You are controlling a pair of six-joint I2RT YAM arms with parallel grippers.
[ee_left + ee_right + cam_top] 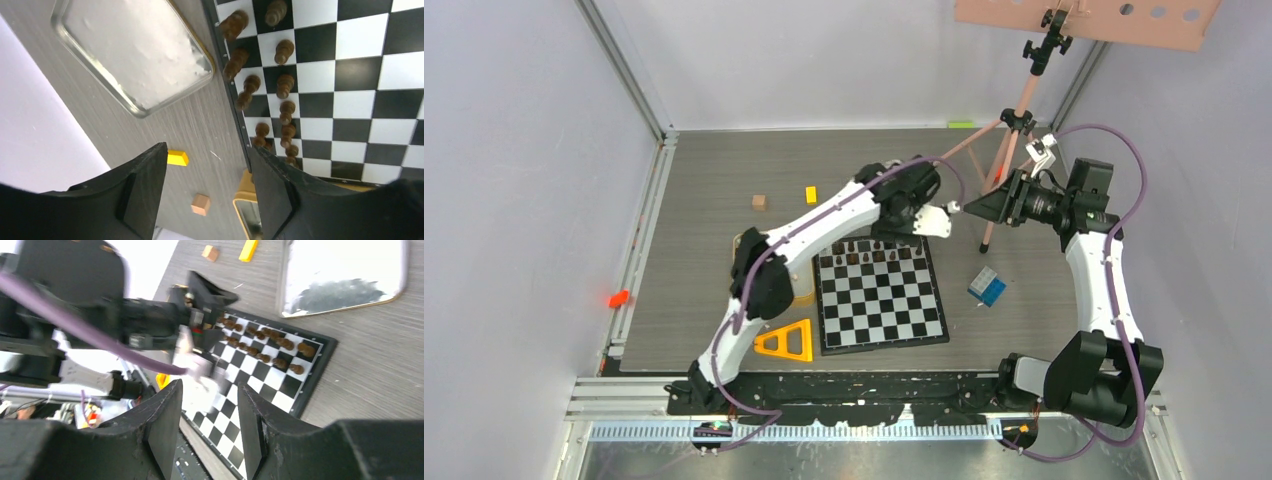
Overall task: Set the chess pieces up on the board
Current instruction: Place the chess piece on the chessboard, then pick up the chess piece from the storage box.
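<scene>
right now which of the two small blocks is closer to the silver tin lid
The yellow block; the brown wooden cube lies beyond it, farther from the lid.

light: bright, even | glare: silver tin lid (pixel 135 50) | blur: right wrist foreground | shadows: faint

The grey wood-grain table (pixel 694 250) is carrying the board (pixel 882 305) near its middle. An orange triangle (pixel 786 342) is lying just left of the board's near corner. A blue cube (pixel 987 286) is sitting to the right. A brown cube (pixel 759 202) and a yellow block (pixel 811 195) are resting apart, far left. A silver tin lid (pixel 132 52) is lying beside the board's far edge.
</scene>
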